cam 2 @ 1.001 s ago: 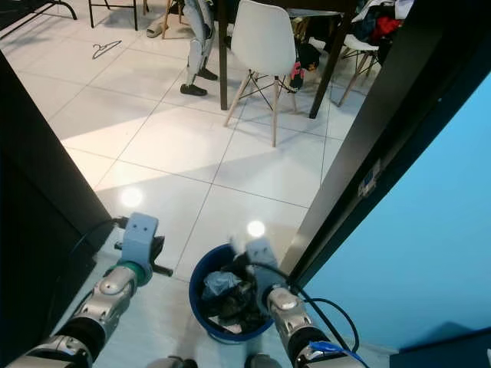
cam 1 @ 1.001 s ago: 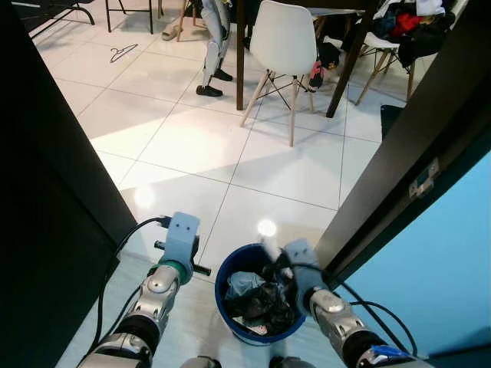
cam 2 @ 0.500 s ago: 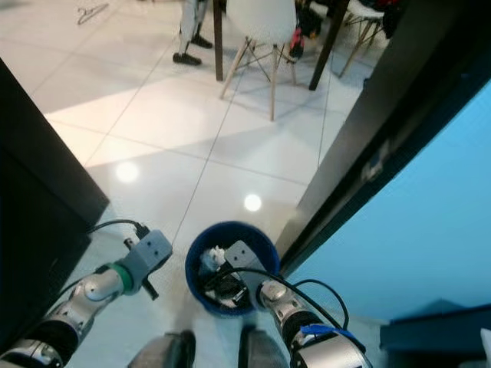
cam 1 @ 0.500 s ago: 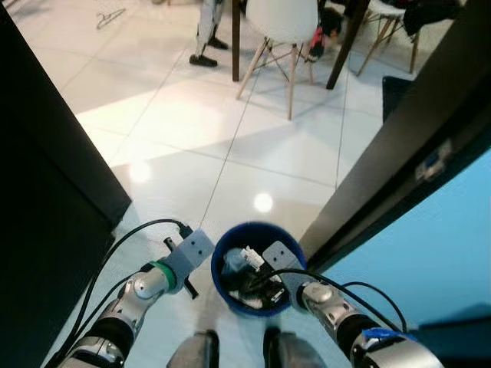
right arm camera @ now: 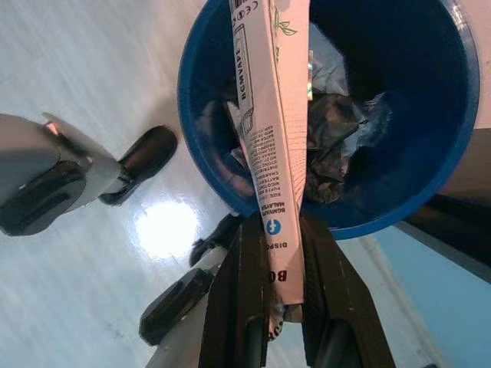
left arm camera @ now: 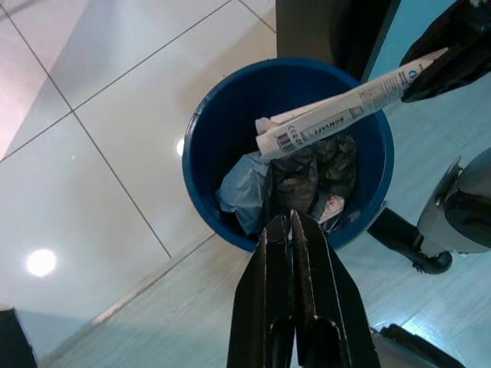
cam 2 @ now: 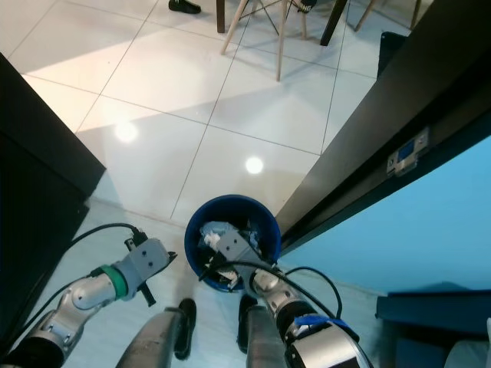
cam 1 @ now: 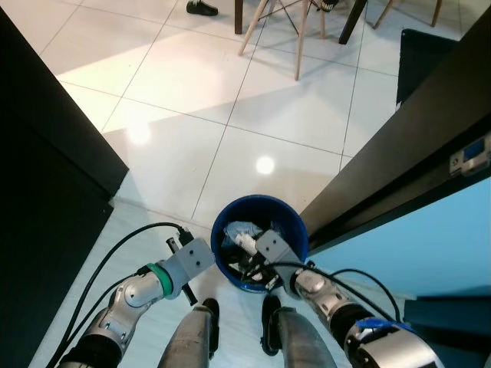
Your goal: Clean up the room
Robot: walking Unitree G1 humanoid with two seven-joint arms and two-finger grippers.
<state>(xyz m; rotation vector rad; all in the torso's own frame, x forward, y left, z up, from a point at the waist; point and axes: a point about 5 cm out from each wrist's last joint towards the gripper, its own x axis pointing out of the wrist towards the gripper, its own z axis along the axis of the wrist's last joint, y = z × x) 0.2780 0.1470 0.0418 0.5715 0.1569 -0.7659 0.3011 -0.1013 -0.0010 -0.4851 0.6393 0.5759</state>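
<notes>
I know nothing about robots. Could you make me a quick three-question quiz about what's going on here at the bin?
1. True or false: the right claw grips a white tube.
2. What colour is the bin?
3. The left claw is: A) holding a bag, B) shut and holding nothing, C) inside the bin.

Key: 1 true; 2 blue; 3 B.
</notes>
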